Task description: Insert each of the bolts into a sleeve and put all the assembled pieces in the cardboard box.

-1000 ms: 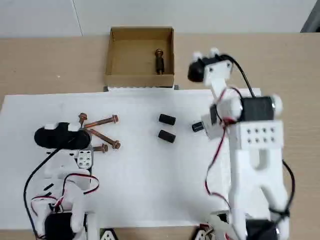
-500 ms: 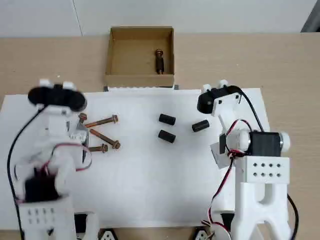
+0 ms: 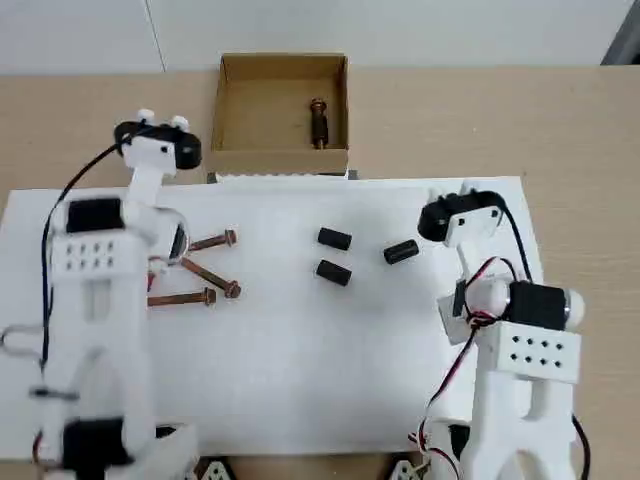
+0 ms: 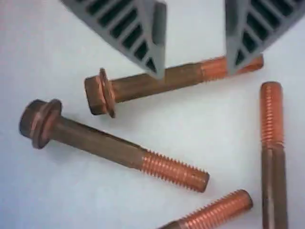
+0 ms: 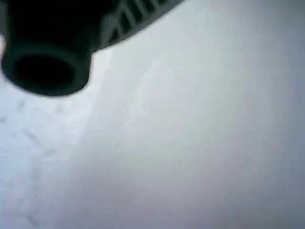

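Note:
Several copper bolts lie on the white sheet at the left, among them one (image 3: 212,241) near my left arm (image 3: 95,250). In the left wrist view my left gripper (image 4: 196,67) is open just above one bolt (image 4: 157,83), both fingertips over it, spaced along its length. Another bolt (image 4: 109,145) lies beside it. Three black sleeves (image 3: 334,238) (image 3: 333,272) (image 3: 401,252) lie mid-sheet. My right arm (image 3: 520,330) stands right of them. Part of my right gripper (image 5: 138,14) shows beside a sleeve (image 5: 47,67) in its wrist view. The cardboard box (image 3: 250,110) holds one assembled piece (image 3: 319,122).
The white sheet (image 3: 300,360) covers most of the wooden table. The box sits just past the sheet's far edge. The near half of the sheet between the two arms is bare.
My left arm has stretched farther toward the far side, above the bolts. My right arm has drawn back from near the box toward the near side.

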Action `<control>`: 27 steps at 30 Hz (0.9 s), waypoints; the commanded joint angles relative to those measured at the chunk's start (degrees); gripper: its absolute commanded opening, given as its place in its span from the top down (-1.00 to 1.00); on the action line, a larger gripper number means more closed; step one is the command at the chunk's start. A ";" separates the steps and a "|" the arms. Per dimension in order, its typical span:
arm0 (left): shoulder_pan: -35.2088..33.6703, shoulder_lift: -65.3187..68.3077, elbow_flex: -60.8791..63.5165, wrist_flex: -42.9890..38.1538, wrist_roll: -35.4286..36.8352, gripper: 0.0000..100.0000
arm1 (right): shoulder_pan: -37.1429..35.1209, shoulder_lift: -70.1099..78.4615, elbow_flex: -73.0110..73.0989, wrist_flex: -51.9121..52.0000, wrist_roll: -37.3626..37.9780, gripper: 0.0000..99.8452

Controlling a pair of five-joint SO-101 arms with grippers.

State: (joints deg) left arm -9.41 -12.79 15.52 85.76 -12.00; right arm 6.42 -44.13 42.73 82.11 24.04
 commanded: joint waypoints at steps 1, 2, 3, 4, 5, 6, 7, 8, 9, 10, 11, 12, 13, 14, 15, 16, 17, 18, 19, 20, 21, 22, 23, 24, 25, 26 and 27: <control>-0.35 9.23 -11.82 5.01 -0.70 0.84 | 0.57 -1.98 2.29 -3.56 0.70 0.99; -0.35 11.96 -14.99 6.59 -1.05 0.84 | 0.57 -2.15 3.16 -4.44 0.70 0.99; -0.35 14.77 -18.07 8.00 -1.76 0.86 | 0.57 -2.33 4.04 -5.23 0.70 0.99; -0.35 17.32 -21.05 9.14 -2.37 0.90 | 0.48 -2.42 4.75 -6.11 0.70 0.99; -0.35 19.69 -23.96 10.11 -2.81 0.93 | 0.48 -2.42 5.27 -6.64 0.70 0.99; -0.35 21.98 -26.86 11.08 -3.08 0.96 | 0.40 -2.42 5.54 -7.08 0.70 0.99; -0.35 24.26 -29.67 12.13 -3.08 0.97 | 0.40 -2.42 5.71 -7.34 0.70 0.99; -0.35 26.37 -32.13 12.92 -3.08 0.97 | 0.31 -2.42 5.71 -7.60 0.70 0.99; -0.35 28.40 -34.51 13.63 -3.08 0.97 | 0.31 -2.42 5.71 -7.96 0.70 0.99; -0.44 30.24 -36.53 14.07 -3.08 0.97 | 0.31 -2.42 5.71 -8.04 0.70 0.99; -0.97 31.91 -38.20 14.24 -3.08 0.97 | 0.31 -2.42 5.71 -8.13 0.79 0.99; -1.41 33.58 -39.78 14.33 -3.08 0.97 | 0.31 -2.42 5.71 -8.31 1.23 0.99; -1.93 35.25 -41.10 14.51 -3.08 0.97 | 0.31 -2.42 5.71 -8.40 1.85 0.99; -2.46 36.84 -42.24 14.51 -3.08 0.97 | 0.31 -2.42 5.71 -8.40 2.29 0.99; -3.08 38.33 -43.21 14.59 -3.08 0.97 | 0.40 -2.42 5.71 -8.40 2.64 0.99; -3.60 39.65 -44.00 14.59 -3.08 0.97 | 0.40 -2.42 5.71 -8.40 2.81 0.99; -4.22 40.79 -44.53 14.59 -3.34 0.97 | 0.40 -2.42 5.71 -8.40 2.81 0.99; -4.66 41.76 -44.79 14.59 -4.13 0.96 | 0.40 -2.42 5.71 -8.40 2.81 0.99; -5.01 42.46 -44.79 14.59 -4.84 0.94 | 0.40 -2.42 5.71 -8.40 2.81 0.99; -5.45 42.99 -44.79 14.59 -5.36 0.91 | 0.40 -2.42 5.71 -8.40 2.81 0.99; -5.80 43.34 -44.70 14.59 -5.71 0.88 | 0.31 -2.42 5.71 -8.40 2.81 0.99; -5.98 43.69 -44.70 14.59 -6.15 0.87 | 0.31 -2.33 5.71 -8.40 2.81 0.99; -5.98 43.87 -44.70 14.59 -6.68 0.85 | 0.31 -2.33 5.71 -8.40 2.81 0.99; -5.98 43.96 -44.62 14.59 -7.30 0.85 | 0.31 -2.33 5.71 -8.40 2.81 0.99; -5.98 43.96 -44.62 14.59 -7.74 0.85 | 0.31 -2.24 5.71 -8.40 2.81 0.99; -5.98 43.96 -44.62 14.59 -8.18 0.85 | 0.31 -2.15 5.71 -8.48 2.81 0.99; -5.98 44.04 -44.62 14.59 -8.79 0.85 | 0.31 -2.15 5.71 -8.48 2.81 0.99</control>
State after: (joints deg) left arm -15.30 31.60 -26.86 99.12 -19.38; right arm 6.59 -45.10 48.70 74.64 26.33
